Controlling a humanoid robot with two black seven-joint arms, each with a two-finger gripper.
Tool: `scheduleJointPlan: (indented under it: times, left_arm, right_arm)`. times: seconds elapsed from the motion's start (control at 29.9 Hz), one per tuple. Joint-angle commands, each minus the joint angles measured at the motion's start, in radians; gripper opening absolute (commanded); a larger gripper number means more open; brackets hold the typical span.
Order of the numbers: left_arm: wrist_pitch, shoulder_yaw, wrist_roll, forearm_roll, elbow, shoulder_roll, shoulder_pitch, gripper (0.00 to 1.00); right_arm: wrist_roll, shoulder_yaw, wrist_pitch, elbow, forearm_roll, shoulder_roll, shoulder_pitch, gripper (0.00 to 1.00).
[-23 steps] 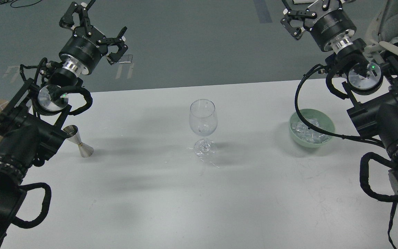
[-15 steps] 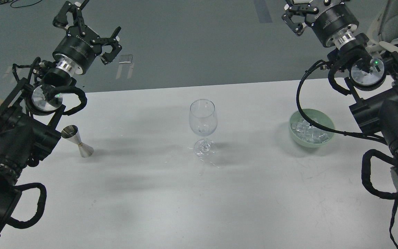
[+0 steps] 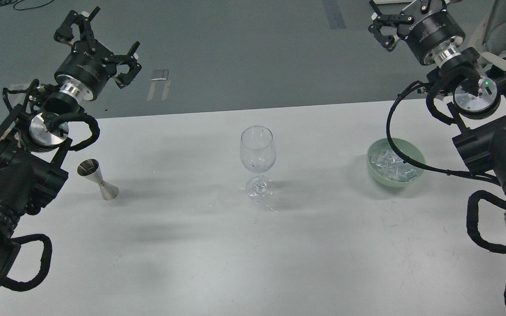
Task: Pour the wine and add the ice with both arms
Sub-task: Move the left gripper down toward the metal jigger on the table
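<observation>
Fingers of the left gripper [image 3: 97, 41], upper left of the frame, were spread wide, empty; right gripper [image 3: 404, 17], upper right, partly cropped, jaw state unclear

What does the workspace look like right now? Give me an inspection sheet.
Surface: white table, scuffed at right, small clear specks near the glass foot.
Job's things: wine glass upright at centre, something clear in its bowl; steel jigger upright at left; green bowl holding ice at right.
Clutter: nothing seen.
Grippers: left pincer open, empty, raised beyond the table's far edge; right pincer raised, partly cropped, state unclear.
Cables: right arm's black cable crosses in front of the bowl.
Surroundings: grey floor, tape marks.
</observation>
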Motion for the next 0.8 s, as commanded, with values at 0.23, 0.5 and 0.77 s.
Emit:
scheduleJointPlan:
  times: [0.23, 0.5, 0.77]
  left_arm:
    - [0.000, 0.006, 0.003, -0.011, 0.000, -0.014, 0.001, 0.98]
    - [0.000, -0.011, -0.014, -0.016, 0.014, -0.016, 0.001, 0.98]
    - [0.000, 0.005, -0.127, -0.013, 0.006, -0.014, 0.004, 0.98]
  right_arm:
    - [0.006, -0.034, 0.000, -0.046, -0.009, 0.013, 0.009, 1.00]
    - [0.006, -0.072, 0.000, -0.046, -0.012, 0.004, 0.024, 1.00]
    - [0.005, -0.066, 0.000, -0.037, -0.008, 0.006, 0.026, 1.00]
